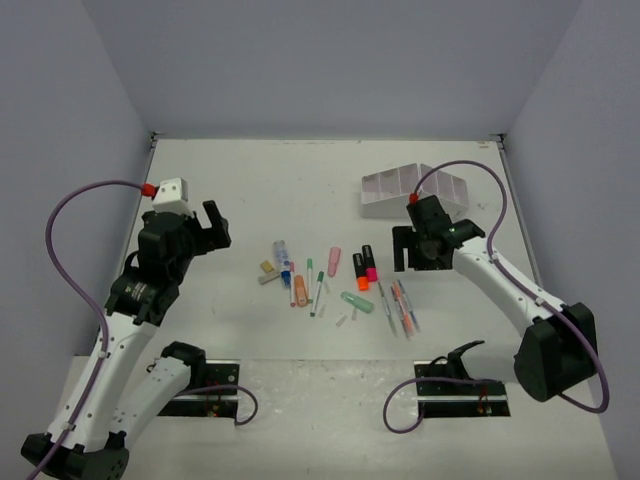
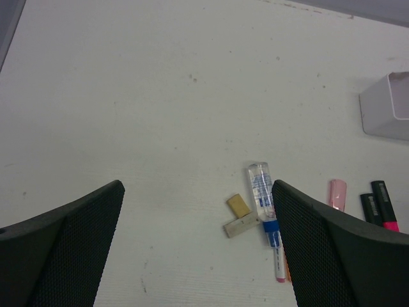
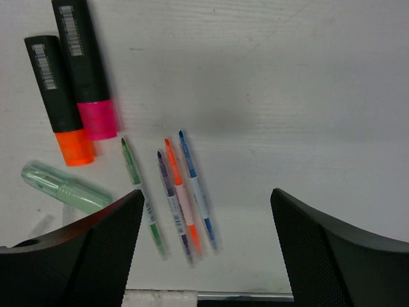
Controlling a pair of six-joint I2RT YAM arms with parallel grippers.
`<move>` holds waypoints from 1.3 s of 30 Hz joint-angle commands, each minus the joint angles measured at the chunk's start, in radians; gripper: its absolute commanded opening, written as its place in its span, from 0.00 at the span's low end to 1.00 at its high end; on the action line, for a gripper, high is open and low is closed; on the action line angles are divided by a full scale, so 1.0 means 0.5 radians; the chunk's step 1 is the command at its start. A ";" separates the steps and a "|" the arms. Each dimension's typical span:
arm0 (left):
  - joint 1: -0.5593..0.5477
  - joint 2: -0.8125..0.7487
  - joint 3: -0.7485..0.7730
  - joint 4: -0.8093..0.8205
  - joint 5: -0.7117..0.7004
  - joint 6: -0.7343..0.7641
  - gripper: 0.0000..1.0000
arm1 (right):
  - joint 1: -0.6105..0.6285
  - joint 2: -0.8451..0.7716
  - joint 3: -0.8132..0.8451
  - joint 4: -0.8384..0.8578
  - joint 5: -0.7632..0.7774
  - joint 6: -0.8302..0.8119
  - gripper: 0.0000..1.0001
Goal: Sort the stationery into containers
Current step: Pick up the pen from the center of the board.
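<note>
White table (image 1: 300,180), grey walls (image 1: 330,60). White organizer (image 1: 400,195) upper right (contents unclear). Left pincer (image 2: 198,188) and right pincer (image 3: 208,195) gape wide, holding nothing.

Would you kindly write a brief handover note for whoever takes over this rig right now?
Left hand: open, empty, above the table near the tan blocks.
Right hand: open, empty, over the thin pens beside two highlighters.
Stationery: all loose on the table centre.
White organizer: far right, looks empty.
Done: nothing sorted. Left: everything.
</note>
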 commanded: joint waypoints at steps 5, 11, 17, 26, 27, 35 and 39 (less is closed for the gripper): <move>-0.051 -0.050 0.003 0.074 0.081 0.065 1.00 | -0.029 0.169 -0.138 0.036 -0.211 0.247 0.64; -0.085 -0.068 0.011 0.071 0.099 0.067 1.00 | -0.029 0.162 -0.259 0.018 -0.253 0.328 0.55; -0.126 -0.099 0.013 0.074 0.105 0.069 1.00 | -0.029 0.244 -0.254 0.002 -0.248 0.343 0.46; -0.194 -0.123 0.022 0.056 0.088 0.069 1.00 | -0.032 0.502 -0.194 0.019 -0.202 0.416 0.35; -0.198 -0.126 0.024 0.056 0.082 0.069 1.00 | -0.029 0.511 -0.198 0.037 -0.214 0.419 0.35; -0.255 -0.142 0.031 0.043 0.048 0.069 1.00 | -0.032 0.597 -0.196 0.040 -0.227 0.424 0.29; -0.263 -0.163 0.028 0.019 0.031 0.065 1.00 | -0.032 0.661 -0.184 0.066 -0.259 0.419 0.25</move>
